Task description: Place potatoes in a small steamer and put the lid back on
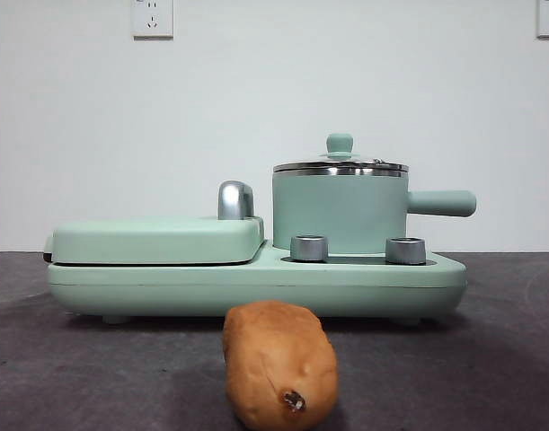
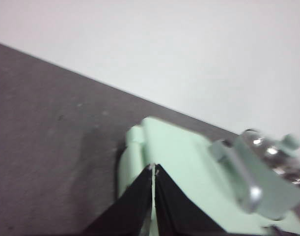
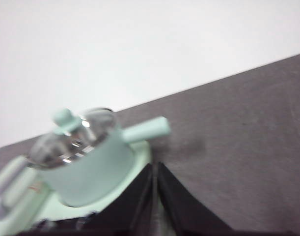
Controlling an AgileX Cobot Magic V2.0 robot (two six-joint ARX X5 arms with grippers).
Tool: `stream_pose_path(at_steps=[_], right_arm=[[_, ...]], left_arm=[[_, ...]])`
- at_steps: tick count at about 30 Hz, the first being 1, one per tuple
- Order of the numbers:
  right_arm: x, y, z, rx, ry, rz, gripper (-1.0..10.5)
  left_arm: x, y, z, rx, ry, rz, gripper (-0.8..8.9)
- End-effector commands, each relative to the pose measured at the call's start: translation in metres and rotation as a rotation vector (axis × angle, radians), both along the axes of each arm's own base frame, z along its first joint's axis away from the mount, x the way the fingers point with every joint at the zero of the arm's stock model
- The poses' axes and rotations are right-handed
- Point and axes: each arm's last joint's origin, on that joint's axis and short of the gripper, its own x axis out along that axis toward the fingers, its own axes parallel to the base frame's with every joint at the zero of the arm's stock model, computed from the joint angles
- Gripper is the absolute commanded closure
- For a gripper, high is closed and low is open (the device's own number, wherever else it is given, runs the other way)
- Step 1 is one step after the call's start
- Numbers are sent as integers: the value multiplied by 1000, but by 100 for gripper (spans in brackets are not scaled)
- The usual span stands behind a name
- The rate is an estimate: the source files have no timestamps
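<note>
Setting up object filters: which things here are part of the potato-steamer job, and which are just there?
Job:
- potato, on the table in front of the appliance
- small steamer, on the appliance's base
- lid, on the steamer
- left gripper and right gripper, both shut, empty

Just there:
- griddle with closed cover
- two knobs
- wall sockets

You've got 1 potato [image 1: 279,366] lying just in front of the cooker base [image 1: 256,285]. On that base: 1 small steamer [image 1: 340,212] wearing 1 lid [image 1: 340,165], 1 flat griddle [image 1: 155,241] beside the steamer, and 2 steel dials [image 1: 309,248] at the steamer's foot. Behind it, you can count 2 wall sockets [image 1: 153,18]. 2 grippers, 1 per wrist view.
</note>
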Motion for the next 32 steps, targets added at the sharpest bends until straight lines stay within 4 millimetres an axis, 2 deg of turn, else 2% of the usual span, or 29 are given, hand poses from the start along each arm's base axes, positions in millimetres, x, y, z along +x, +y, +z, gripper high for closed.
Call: stream_pose_path(at_steps=[1,9,13,19,25,29,30,32], right_arm=[[-4,2,24,37,10,56,934],[-4,8,82,33,108,280,934],[4,10,107,-10,112,395,934],[21,13,137,-62,141,563,934],[33,17,151,-124,161,670,933],[35,19,151,-153,155,694,931],[35,20,151,-159,152,698,917],[35,20,151,-164,148,705,801]], left_arm=[[-1,-2,28,6,30,-61,806],[14,-9,95,13,82,-305,805],[28,-12,126,11,102,-403,805],[50,-19,161,73,154,-525,802],[62,-30,180,186,170,-612,716],[66,-37,180,220,183,-661,698],[68,-39,179,220,190,-670,656],[70,-41,177,219,202,-685,553]])
